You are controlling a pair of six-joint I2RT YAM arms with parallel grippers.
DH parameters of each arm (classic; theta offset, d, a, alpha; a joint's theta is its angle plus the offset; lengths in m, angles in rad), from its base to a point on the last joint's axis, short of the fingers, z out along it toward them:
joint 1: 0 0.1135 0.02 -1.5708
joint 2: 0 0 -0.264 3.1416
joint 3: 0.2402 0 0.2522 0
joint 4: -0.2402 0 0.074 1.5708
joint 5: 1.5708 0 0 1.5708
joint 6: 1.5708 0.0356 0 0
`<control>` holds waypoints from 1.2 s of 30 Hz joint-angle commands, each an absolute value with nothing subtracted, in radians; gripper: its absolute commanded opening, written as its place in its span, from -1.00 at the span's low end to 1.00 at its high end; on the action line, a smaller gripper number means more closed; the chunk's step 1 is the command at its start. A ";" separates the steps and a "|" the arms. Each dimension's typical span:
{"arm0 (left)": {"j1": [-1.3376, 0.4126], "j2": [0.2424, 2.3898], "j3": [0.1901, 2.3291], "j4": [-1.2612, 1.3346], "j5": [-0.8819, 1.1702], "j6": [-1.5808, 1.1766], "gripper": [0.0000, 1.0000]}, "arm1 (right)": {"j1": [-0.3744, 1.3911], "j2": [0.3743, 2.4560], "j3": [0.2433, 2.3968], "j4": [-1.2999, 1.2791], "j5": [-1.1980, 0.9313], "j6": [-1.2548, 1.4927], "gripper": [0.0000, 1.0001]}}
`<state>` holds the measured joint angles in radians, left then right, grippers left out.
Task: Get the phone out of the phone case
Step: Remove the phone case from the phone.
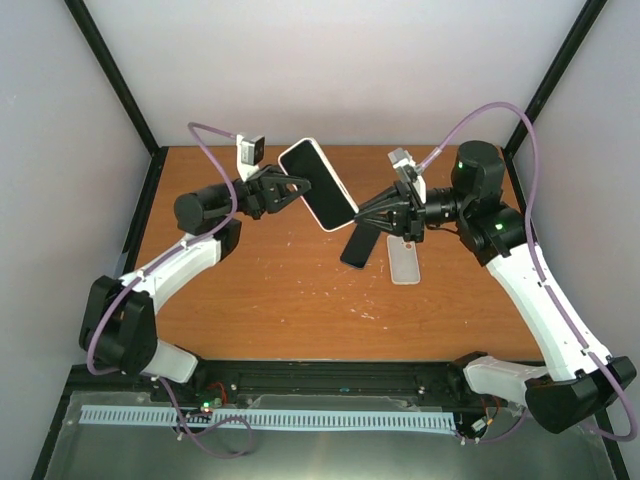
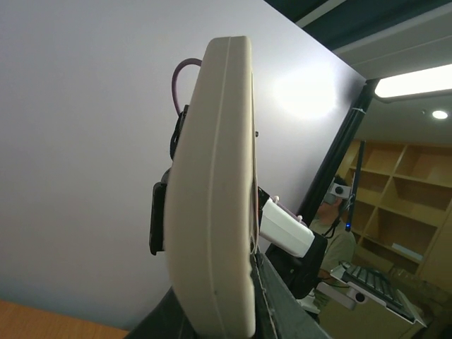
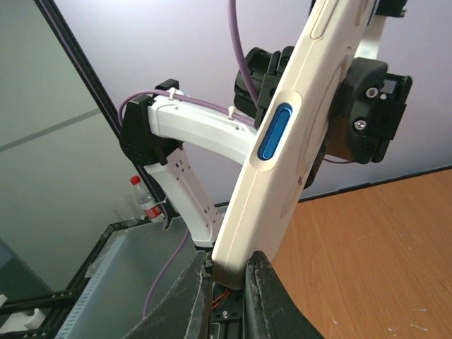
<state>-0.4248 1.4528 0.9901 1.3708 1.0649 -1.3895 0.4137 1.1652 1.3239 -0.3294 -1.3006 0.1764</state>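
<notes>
A phone in a cream-white case (image 1: 318, 183) is held in the air above the table, black screen facing up. My left gripper (image 1: 298, 186) is shut on its left edge. My right gripper (image 1: 362, 213) is shut on its lower right corner. In the left wrist view the case's side (image 2: 212, 191) stands upright between the dark fingers (image 2: 286, 311) of the left gripper (image 2: 219, 311). In the right wrist view the case (image 3: 282, 155), with a blue side button (image 3: 273, 131), has its corner pinched in the right gripper (image 3: 229, 272). The phone sits inside the case.
On the wooden table (image 1: 270, 290) under the right gripper lie a dark phone-like slab (image 1: 360, 245) and a pale grey flat rectangle (image 1: 404, 262). Black frame posts (image 1: 110, 70) and white walls enclose the table.
</notes>
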 commanded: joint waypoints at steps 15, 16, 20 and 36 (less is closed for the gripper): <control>-0.502 1.723 1.126 1.199 1.092 -1.417 -0.99 | 0.600 1.155 1.462 -0.477 -1.476 -0.056 -0.91; -0.502 1.737 1.131 1.216 1.098 -1.433 -0.99 | 0.601 1.155 1.464 -0.480 -1.477 -0.062 -0.91; -0.511 1.776 1.157 1.307 1.116 -1.509 -0.99 | 0.600 1.158 1.463 -0.488 -1.474 -0.081 -0.94; -0.565 1.663 1.167 1.274 1.115 -1.504 -0.99 | 0.584 1.179 1.467 -0.577 -1.089 -0.103 -0.94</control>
<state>-0.5278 1.6756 1.2068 1.4536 1.0977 -1.7596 0.5358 1.2003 1.4380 -0.7338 -1.1584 -0.0841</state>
